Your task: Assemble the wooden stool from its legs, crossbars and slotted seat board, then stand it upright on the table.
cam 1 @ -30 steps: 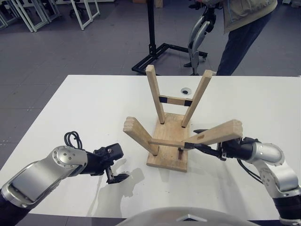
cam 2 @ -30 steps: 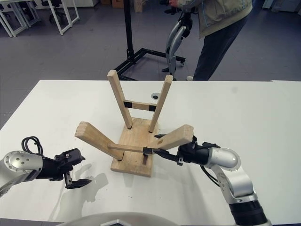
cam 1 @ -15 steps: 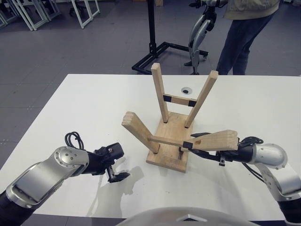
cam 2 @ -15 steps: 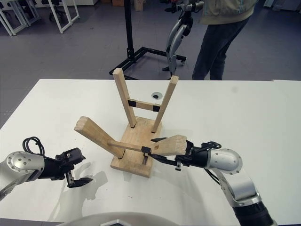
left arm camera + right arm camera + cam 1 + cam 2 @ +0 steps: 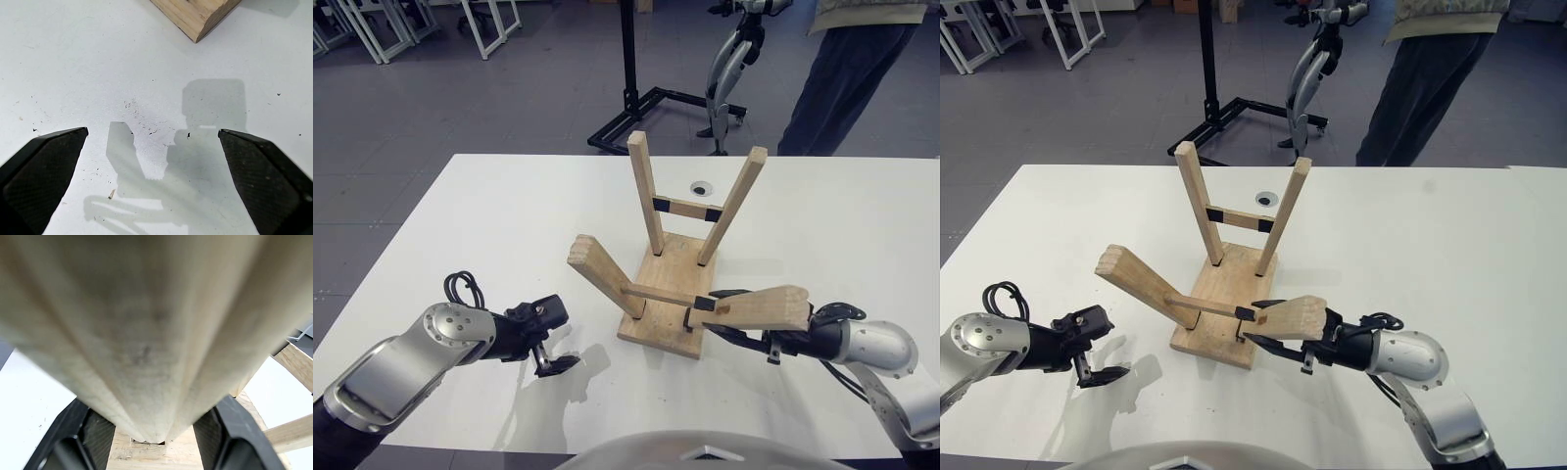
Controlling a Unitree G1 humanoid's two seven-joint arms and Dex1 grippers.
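Right gripper [image 5: 713, 311] clamps a tilted wooden leg [image 5: 762, 306] at the seat board [image 5: 673, 276]; left gripper [image 5: 152, 131] gapes wide, holding nothing

Left claw [image 5: 556, 364] sits low over the table [image 5: 489, 225], jaws wide apart. Only table surface lies between its fingers [image 5: 44, 171]. Seat board [image 5: 195, 14] corner is ahead of it, near but apart, and is the first block. There is open table on its outer side.

Right claw [image 5: 1263, 321] is clamped on a leg [image 5: 759, 308], which fills the jaw gap. Just ahead of its tips are the crossbar [image 5: 661, 294] end and the seat edge, very tight. Past those a tilted leg [image 5: 600, 274] bars the way. Farther ahead stand two upright legs [image 5: 646, 191] joined by a bar [image 5: 683, 209], with an open gap above that bar. There is open table on this claw's outer side.
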